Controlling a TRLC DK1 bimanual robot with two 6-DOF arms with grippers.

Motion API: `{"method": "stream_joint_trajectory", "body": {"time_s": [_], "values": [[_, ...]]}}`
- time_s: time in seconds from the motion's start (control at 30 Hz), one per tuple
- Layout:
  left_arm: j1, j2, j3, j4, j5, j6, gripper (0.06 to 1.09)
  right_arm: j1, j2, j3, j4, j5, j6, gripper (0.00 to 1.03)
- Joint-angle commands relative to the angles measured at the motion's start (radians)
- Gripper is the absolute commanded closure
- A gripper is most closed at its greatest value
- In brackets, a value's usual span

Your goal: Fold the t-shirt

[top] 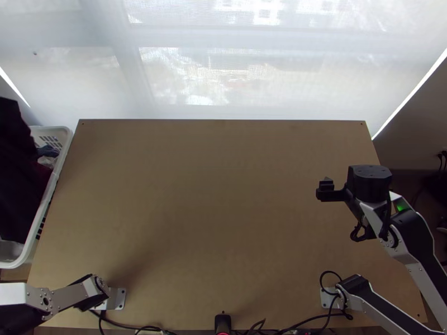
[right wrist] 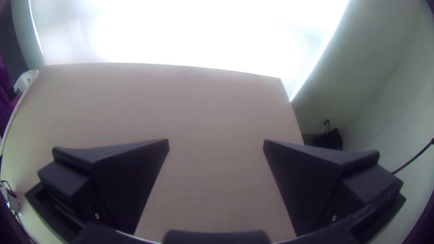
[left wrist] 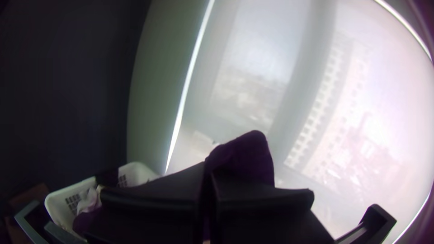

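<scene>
Off the table's (top: 223,195) left edge: dark purple t-shirt (left wrist: 246,156) pinched in my left gripper (left wrist: 207,187), right gripper (top: 326,190) spread wide.
Left fingers pressed together on a bunched part, one fold poking up past the tips; the rest is a dark mass over the white basket (top: 62,129), hiding part of it. Pale cloth (top: 47,162) and blue cloth (top: 48,151) inside, near the rim. I've got the right gripper above the table's right part.
</scene>
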Motion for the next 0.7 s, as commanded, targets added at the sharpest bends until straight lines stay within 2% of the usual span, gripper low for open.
{"method": "stream_joint_trajectory", "body": {"time_s": [0.0,0.1,0.2,0.47,0.67], "values": [[-0.213,-0.002,0.368,-0.019,0.002,-0.003,1.05,0.005,-0.028,0.001,0.001,0.0,-0.001,0.05],[-0.307,-0.011,0.416,0.088,0.002,-0.011,1.05,0.005,-0.036,0.004,-0.003,0.0,-0.001,0.05],[-0.4,-0.024,0.417,0.151,0.002,-0.075,1.05,0.003,-0.047,0.004,-0.008,0.002,-0.002,0.05],[-0.777,-0.022,0.297,0.053,0.0,-0.084,1.05,-0.012,-0.056,0.011,-0.02,0.005,-0.007,0.05],[-1.02,0.022,0.182,0.052,0.0,-0.069,1.05,-0.031,-0.053,0.022,-0.02,0.017,-0.021,0.05]]}}
